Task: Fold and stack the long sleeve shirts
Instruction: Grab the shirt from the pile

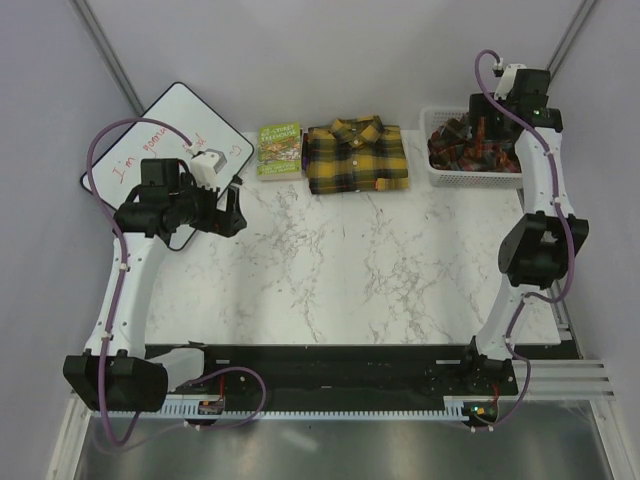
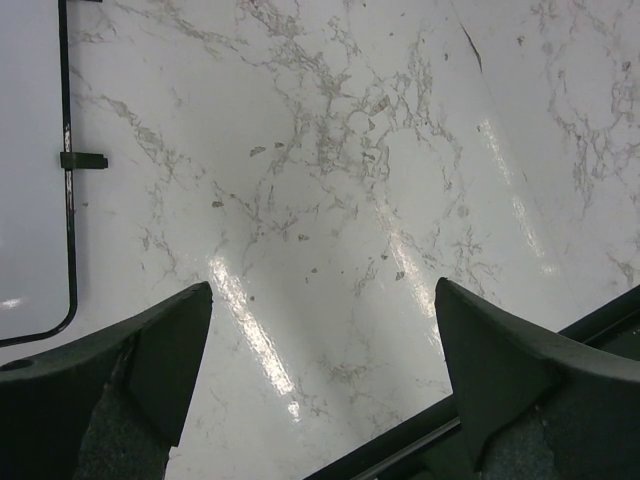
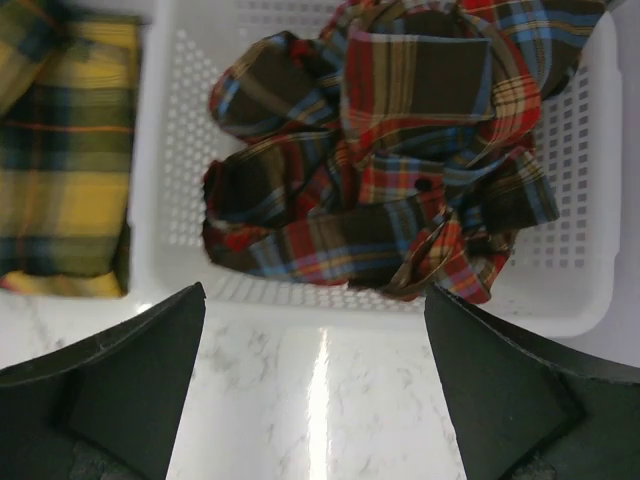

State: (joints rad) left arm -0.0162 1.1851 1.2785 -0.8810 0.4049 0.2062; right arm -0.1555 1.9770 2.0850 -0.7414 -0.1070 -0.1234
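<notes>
Yellow-black shirt (image 1: 356,156): folded into a neat rectangle, collar toward the far side, lying at the table's far edge between green book (image 1: 279,149) and basket (image 1: 478,178).
Red-brown shirt (image 3: 380,150): crumpled heap inside the white basket (blue and yellow lines showing), far right.
Right gripper (image 3: 315,300): arm reaching far, hovering over the basket's near rim, jaws spread wide, holding nothing.
Left gripper (image 2: 322,300): above marble at left, near the whiteboard (image 2: 30,150), jaws spread wide, holding nothing.
Room: broad table (image 1: 350,270) surface between both arms, ending at the near black rail.
</notes>
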